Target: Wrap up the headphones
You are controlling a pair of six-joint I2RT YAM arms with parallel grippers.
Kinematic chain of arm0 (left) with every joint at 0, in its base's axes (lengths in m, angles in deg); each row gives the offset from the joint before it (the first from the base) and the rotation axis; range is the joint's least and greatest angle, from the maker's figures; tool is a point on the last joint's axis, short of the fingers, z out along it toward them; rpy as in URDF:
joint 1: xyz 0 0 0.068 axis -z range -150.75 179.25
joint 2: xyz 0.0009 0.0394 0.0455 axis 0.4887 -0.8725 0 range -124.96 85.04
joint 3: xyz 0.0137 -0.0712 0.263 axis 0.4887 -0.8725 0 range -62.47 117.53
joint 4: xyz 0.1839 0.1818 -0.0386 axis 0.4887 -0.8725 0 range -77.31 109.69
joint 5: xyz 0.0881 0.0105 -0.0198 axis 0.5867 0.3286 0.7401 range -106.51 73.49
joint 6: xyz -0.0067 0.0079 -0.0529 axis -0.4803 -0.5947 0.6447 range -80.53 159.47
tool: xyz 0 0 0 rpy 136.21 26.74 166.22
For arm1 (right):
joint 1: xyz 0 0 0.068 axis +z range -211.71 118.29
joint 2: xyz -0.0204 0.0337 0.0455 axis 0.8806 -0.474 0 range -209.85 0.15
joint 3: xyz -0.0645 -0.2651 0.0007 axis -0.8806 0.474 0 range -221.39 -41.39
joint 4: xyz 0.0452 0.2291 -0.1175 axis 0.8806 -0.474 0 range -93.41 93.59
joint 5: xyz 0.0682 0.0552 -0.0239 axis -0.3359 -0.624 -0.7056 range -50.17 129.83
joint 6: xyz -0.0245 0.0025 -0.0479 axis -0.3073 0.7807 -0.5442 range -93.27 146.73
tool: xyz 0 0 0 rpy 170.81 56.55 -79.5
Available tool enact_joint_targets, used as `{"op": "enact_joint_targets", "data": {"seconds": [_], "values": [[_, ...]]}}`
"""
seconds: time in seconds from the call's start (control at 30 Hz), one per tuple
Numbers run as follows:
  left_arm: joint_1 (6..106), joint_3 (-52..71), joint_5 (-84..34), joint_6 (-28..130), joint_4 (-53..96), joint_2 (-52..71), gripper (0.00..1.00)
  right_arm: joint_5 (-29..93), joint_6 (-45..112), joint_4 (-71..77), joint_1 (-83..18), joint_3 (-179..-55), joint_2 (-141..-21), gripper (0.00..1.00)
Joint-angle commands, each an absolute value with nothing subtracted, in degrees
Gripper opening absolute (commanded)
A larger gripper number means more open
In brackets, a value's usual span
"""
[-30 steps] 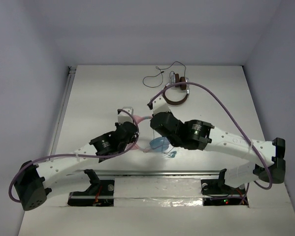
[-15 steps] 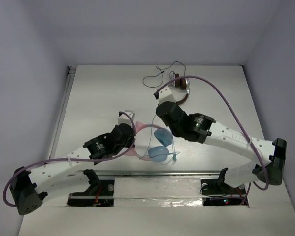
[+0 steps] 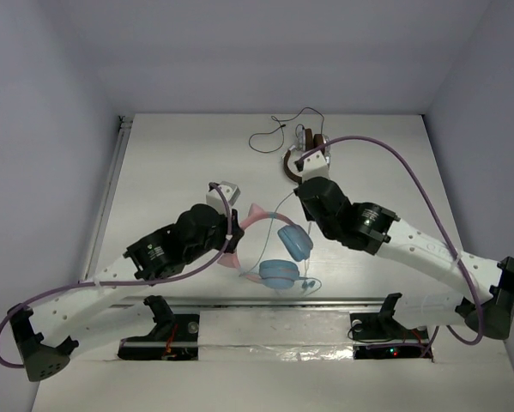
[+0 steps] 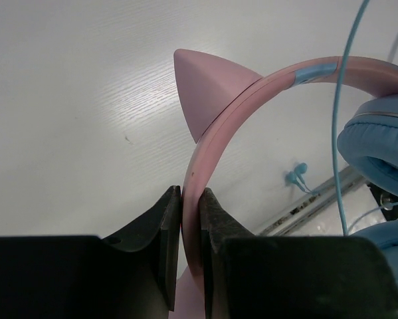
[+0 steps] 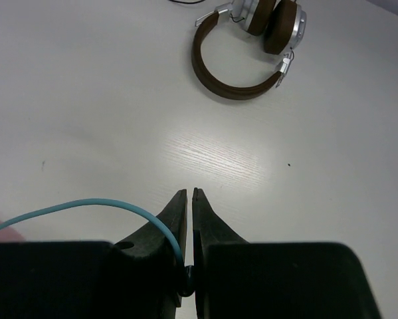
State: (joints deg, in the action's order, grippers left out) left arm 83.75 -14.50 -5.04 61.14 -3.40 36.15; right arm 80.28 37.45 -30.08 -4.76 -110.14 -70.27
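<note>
A pale, matt white table (image 3: 171, 163) fills the scene, closed in by plain lilac-grey walls. The over-ear headphones with a pink cat-ear headband and light blue round cups (image 3: 295, 240) sit just below the middle of the overhead picture, between the two wrists and near the table's front edge. Whether they rest on the surface or hang just off it cannot be told.

The left gripper (image 4: 190, 196) has its jaws drawn in tight on the flat pink band, close beside one cat ear. This looks like an anchor grip, fixing the headset so that the lead can be carried around it. The right gripper (image 5: 189, 196), above and to the right of the cups, is pinched almost fully together on the thin light blue cable (image 5: 86, 203). The cable runs in from the left of the wrist picture and disappears between the fingers. Lifting it there would draw the lead clear of the cups, ready to be laid as a turn.

The band's crown lies to the left, under the left wrist, and the open end of the arch with both cups faces right and slightly down. The long axis therefore runs roughly across the frame.

At the top centre, brown-and-silver headphones (image 5: 232, 91) lie apart, unused.
</note>
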Motion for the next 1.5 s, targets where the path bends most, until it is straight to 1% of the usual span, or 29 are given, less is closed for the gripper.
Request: {"op": "enact_joint_targets", "data": {"seconds": [0.0, 0.1, 0.23, 0.4, 0.7, 0.83, 1.1, 1.13, 1.2, 1.47], "values": [[82.87, -9.65, -10.35, 60.3, 0.09, 38.71, 0.0, 80.26, 37.71, -21.02, -6.51, -108.54, -67.01, 0.0], [81.81, -8.68, -13.51, 60.38, 0.97, 39.51, 0.0, 80.09, 39.03, -17.51, -6.51, -107.13, -64.64, 0.0], [80.49, -7.71, -13.17, 61.08, 1.93, 40.47, 0.0, 79.65, 43.24, -13.64, -6.51, -103.09, -60.86, 0.0], [75.15, -6.84, -15.89, 61.79, 3.34, 40.47, 0.0, 77.9, 46.68, -7.49, -6.51, -96.33, -55.85, 0.0], [71.88, -3.5, -22.04, 61.61, 8.0, 39.42, 0.0, 71.84, 52.04, 0.69, -6.51, -87.28, -55.14, 0.0], [69.87, -2.18, -21.26, 63.02, 10.63, 39.86, 0.0, 67.26, 53.53, 5.6, -6.51, -83.68, -52.94, 0.0], [69.33, 0.11, -17.03, 65.22, 13.36, 38.72, 0.0, 60.06, 55.11, 14.66, -6.51, -77.69, -51.09, 0.0], [69.33, 0.28, -14.42, 65.3, 13.62, 38.72, 0.0, 59.35, 55.12, 15.45, -6.51, -77.16, -51.01, 0.0], [69.33, 0.98, -13.26, 65.31, 13.8, 38.81, 0.0, 58.03, 55.47, 17.74, -6.51, -75.67, -51.0, 0.0], [69.33, 2.92, -7.1, 63.02, 12.22, 37.22, 0.0, 56.97, 56.0, 21.17, -6.51, -74.08, -53.46, 0.0]]}}
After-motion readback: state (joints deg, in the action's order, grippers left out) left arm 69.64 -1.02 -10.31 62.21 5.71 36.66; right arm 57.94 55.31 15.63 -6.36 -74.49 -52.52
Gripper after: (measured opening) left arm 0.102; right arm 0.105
